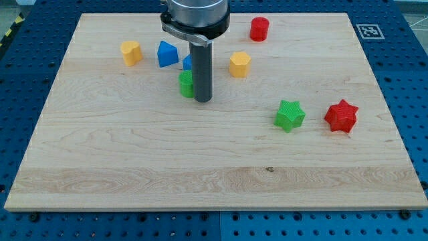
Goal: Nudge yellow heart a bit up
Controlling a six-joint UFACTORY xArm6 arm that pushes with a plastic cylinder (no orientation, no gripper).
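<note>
Tip parked mid-tabletop.
Rod tip (202, 100) touches a green block (186, 84); yellow heart (131, 52) far left; no end effector jaws.

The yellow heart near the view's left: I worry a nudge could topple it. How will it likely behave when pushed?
The yellow heart looks squat and flat-based, so it will probably slide on the wooden board rather than tip. Its lobed outline may make it turn under an off-centre push. My tip is well to its right, beside the green block.

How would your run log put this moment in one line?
my tip: beside green block | yellow heart: apart, toward view's left, untouched | nudge: not yet made
</note>
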